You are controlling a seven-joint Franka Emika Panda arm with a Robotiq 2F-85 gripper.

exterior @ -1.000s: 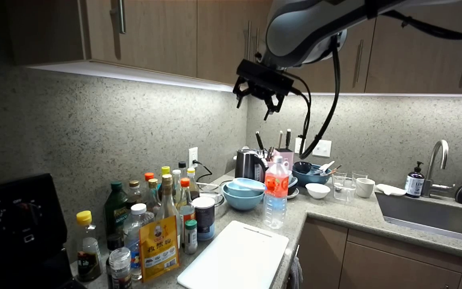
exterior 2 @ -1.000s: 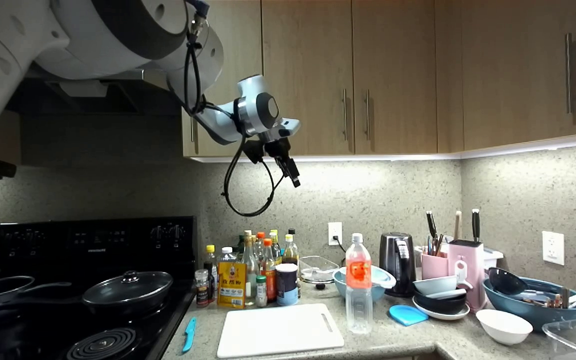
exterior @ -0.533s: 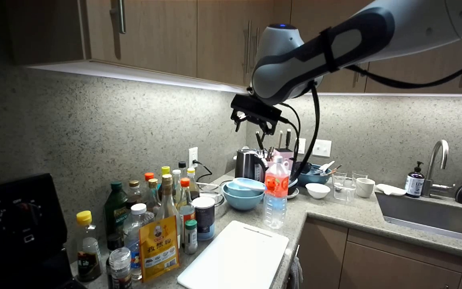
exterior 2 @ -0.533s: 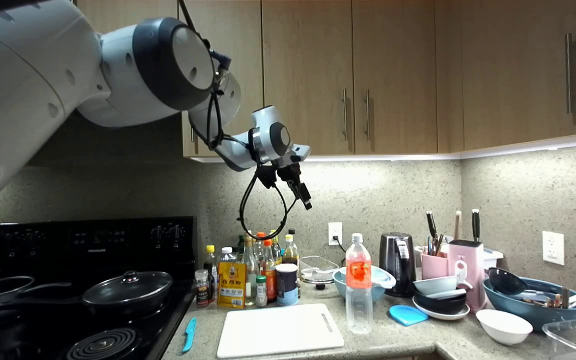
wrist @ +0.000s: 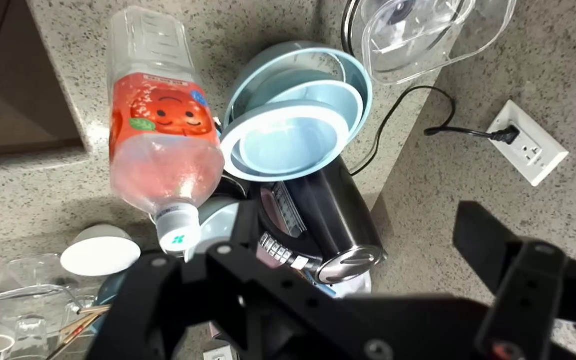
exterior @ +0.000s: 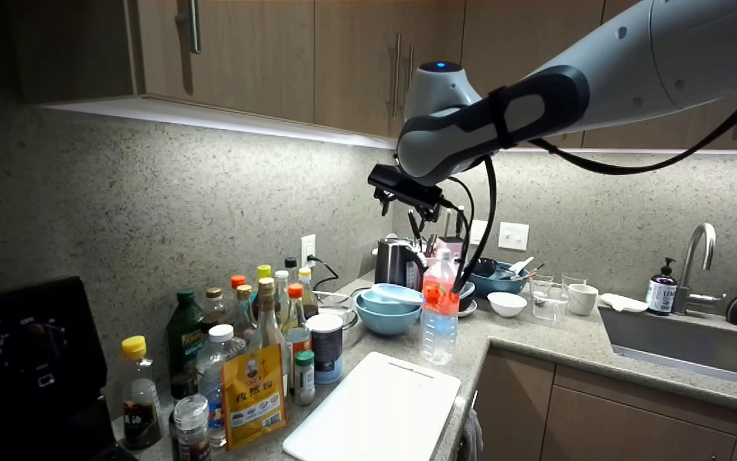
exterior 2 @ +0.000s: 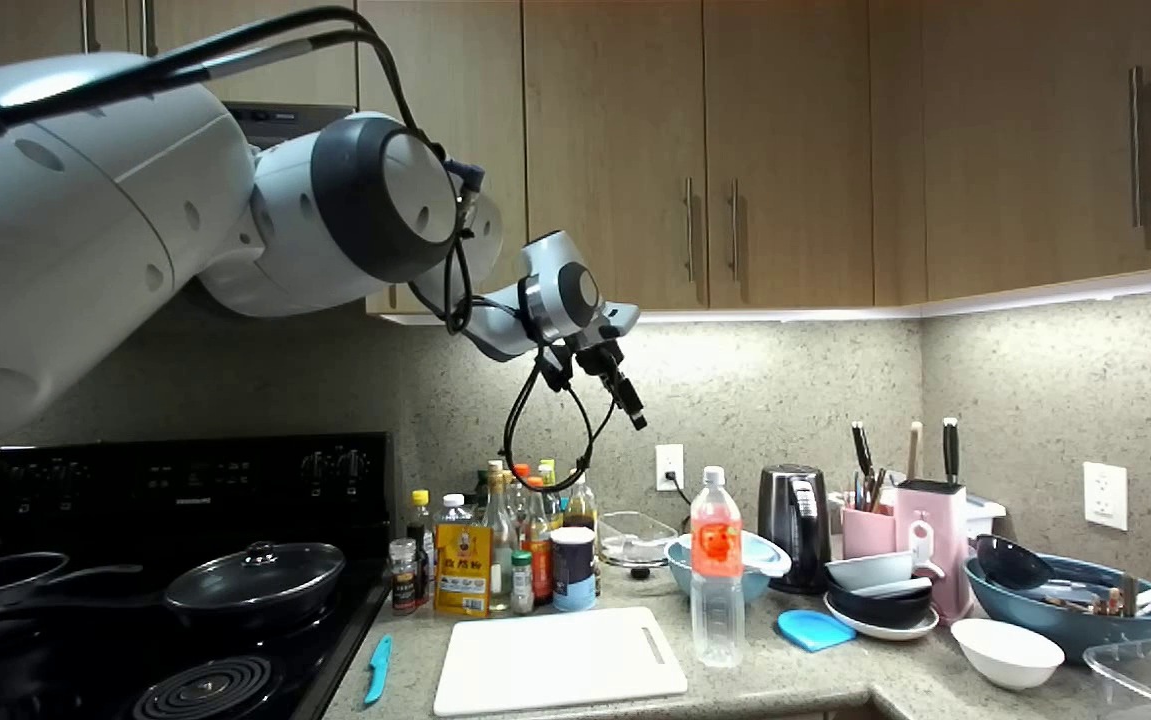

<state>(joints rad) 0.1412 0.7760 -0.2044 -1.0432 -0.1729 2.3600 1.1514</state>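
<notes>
Jaws hung wide apart over the bench (exterior 2: 770, 672)

In the wrist view an electric kettle (wrist: 338, 215) showed through the gap between the jaws, beyond them. The capped plastic bottle (exterior 2: 717, 567) with a red label stood upright on the bench, below the jaws and apart from them. Nested pale-blue bowls (wrist: 288, 142) sat near it. A white cutting board (exterior 2: 560, 660) lay to its other side, close to sauce bottles (exterior 2: 537, 555). Farther out, a lidded frying pan (exterior 2: 255, 590) rested on the black stove (exterior 2: 95, 655).
</notes>
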